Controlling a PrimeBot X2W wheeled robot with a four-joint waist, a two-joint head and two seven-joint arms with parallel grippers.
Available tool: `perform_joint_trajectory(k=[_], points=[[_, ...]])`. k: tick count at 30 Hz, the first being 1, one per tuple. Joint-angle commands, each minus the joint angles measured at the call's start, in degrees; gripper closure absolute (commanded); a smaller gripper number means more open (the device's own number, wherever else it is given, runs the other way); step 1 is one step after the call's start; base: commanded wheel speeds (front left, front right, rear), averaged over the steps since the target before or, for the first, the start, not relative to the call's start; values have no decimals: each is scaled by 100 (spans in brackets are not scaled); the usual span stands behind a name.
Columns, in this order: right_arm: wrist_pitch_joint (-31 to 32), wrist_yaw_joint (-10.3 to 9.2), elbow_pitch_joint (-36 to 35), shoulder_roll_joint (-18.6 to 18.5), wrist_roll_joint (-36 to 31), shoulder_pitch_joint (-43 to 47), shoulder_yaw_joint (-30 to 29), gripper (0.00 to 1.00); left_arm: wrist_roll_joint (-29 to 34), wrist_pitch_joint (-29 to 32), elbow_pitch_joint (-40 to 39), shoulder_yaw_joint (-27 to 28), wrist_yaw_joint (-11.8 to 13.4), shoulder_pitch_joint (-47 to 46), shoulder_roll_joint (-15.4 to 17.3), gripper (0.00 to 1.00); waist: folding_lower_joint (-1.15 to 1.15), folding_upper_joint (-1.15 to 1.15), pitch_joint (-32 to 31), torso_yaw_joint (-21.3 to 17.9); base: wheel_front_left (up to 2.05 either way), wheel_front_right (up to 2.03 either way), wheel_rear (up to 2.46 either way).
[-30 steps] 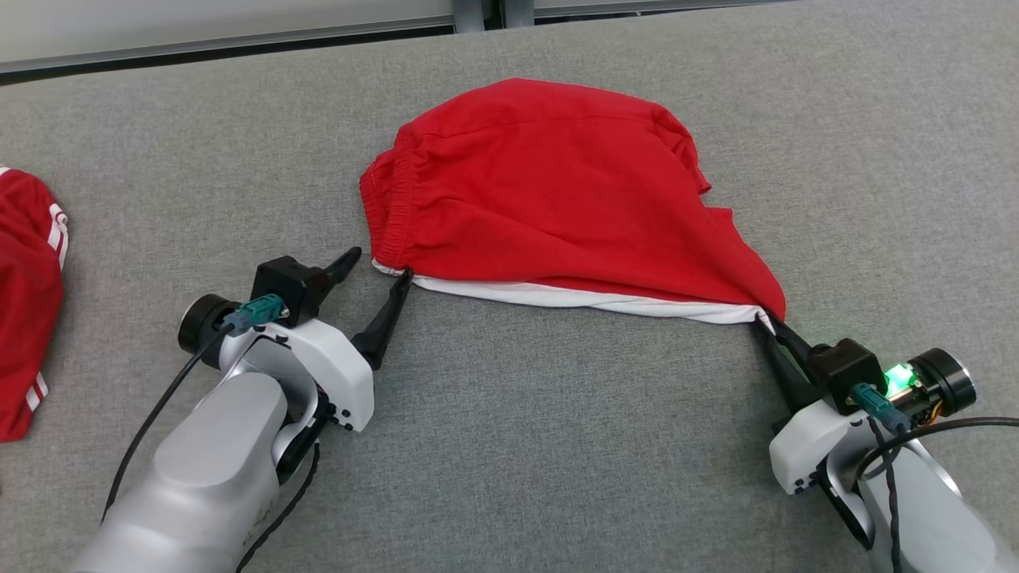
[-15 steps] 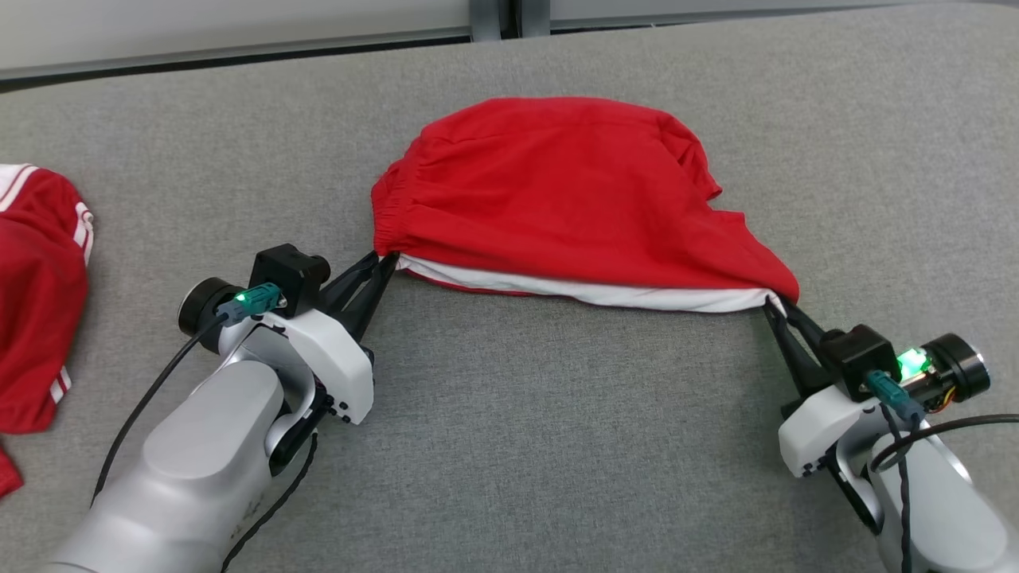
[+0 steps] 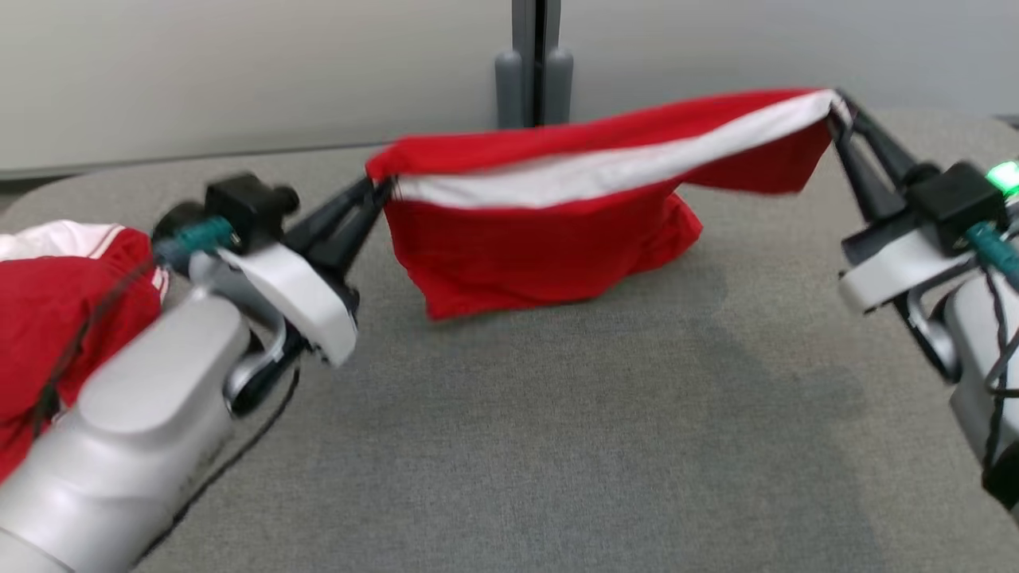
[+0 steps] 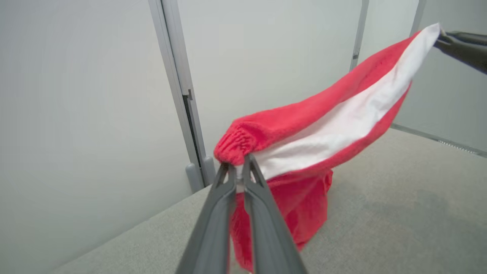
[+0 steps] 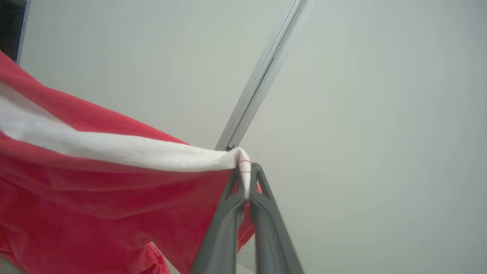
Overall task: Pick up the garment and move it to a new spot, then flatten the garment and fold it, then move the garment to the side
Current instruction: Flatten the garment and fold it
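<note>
Above grey table (image 3: 509,446), you had garment (image 3: 541,247) strung up by white-striped edge, lower folds seemingly touching table. Step in hand: pick-up and move. Left gripper (image 3: 379,192) clenched on waistband corner; right gripper (image 3: 836,110) clenched on opposite corner, higher above table. Next, likely: carry both ends together, edge taut, lay flat.

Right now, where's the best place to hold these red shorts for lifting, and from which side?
Grip both ends of the white stripe: the waistband corner from the left, the hem corner from the right. The stripe stretches between them, so the red shorts hang spread. The left gripper and right gripper are shut there.
</note>
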Motion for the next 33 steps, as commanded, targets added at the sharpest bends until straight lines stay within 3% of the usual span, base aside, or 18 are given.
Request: perform_joint_trajectory(k=[1,7,14,20,26,33], points=[[35,-4,-85,-72,42,-102,32,100,-111,1,-101,88,-11,-201,99,100,0,0,-288,83,0,0,0],[324,-4,-769,-375,350,-403,-40,100,-515,400,-829,428,183,-499,337,100,0,0,-859,170,0,0,0],[1066,-4,-1961,-613,592,145,-684,100,-919,1205,-2250,655,871,-234,912,100,0,0,-1073,232,0,0,0],[1785,-5,-2740,-766,663,659,-977,100,-1231,1624,-3336,893,1371,28,1468,100,0,0,-874,209,0,0,0],[2072,-8,-2761,-890,742,194,-755,100,-1237,1905,-3343,925,1372,-348,1510,100,0,0,-283,137,0,0,0],[1844,-8,-1714,-907,457,-1415,-100,100,-984,1839,-1984,1041,980,-1559,983,100,0,0,789,72,0,0,0]])
